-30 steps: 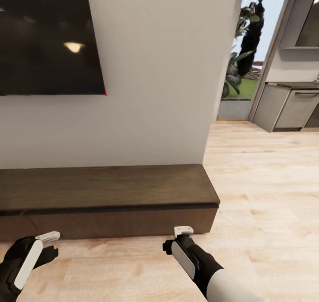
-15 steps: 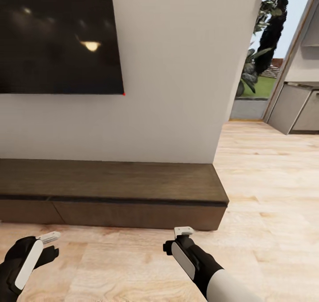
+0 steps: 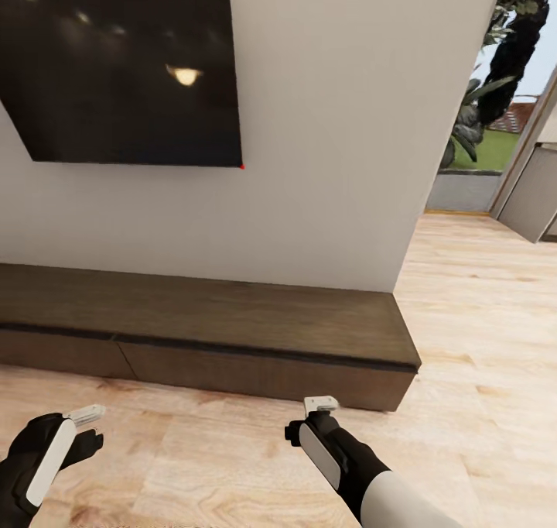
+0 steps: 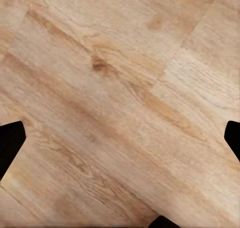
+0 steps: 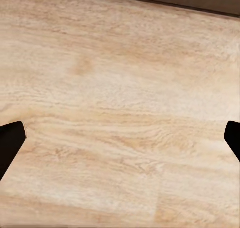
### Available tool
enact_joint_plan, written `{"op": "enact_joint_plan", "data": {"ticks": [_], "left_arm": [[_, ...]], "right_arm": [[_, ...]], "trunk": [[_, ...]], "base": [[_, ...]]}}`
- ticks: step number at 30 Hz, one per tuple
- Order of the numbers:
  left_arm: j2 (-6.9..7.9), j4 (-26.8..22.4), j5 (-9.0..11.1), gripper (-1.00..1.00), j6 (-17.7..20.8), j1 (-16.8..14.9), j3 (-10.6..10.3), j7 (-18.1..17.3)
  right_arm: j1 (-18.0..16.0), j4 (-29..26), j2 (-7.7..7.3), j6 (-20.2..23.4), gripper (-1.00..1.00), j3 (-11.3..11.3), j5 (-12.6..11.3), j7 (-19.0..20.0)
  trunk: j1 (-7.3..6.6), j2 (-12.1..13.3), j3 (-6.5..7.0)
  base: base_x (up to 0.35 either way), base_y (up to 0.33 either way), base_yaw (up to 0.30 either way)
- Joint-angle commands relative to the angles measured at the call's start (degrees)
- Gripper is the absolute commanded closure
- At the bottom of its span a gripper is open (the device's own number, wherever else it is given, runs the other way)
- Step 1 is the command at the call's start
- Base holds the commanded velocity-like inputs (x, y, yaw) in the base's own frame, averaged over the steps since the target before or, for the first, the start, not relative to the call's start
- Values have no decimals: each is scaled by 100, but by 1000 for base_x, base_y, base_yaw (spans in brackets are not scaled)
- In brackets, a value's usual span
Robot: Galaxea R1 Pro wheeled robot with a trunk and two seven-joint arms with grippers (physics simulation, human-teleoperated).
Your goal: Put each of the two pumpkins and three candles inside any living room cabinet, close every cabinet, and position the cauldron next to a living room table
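Two grippers, left and right, hang spread wide and empty over the wood floor. Ahead, the cabinet looks closed, though its far left end is cut off.

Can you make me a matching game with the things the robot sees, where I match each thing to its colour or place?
Things:
1. cabinet
2. TV screen
3. floor
4. plants

Colour or place:
A. light wood planks under both pincers
B. outside, seen past the wall's right edge
C. black, hanging on the white wall
D. dark brown, long and low against the wall

Right pairs: 1-D, 2-C, 3-A, 4-B
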Motion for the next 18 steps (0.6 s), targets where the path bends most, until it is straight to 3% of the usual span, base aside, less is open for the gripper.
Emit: {"op": "enact_joint_plan", "data": {"ticks": [1,18], "left_arm": [[5,-6,60,-100,16,-2,2,51],[-11,-58,60,-100,16,-2,-22,51]], "right_arm": [[-5,-4,0,11,-100,19,-46,-49],[-5,5,0,9,-100,20,-46,-49]], "trunk": [[-23,39,5],[-397,721,182]], "base": [[0,0,182],[-18,0,182]]}}
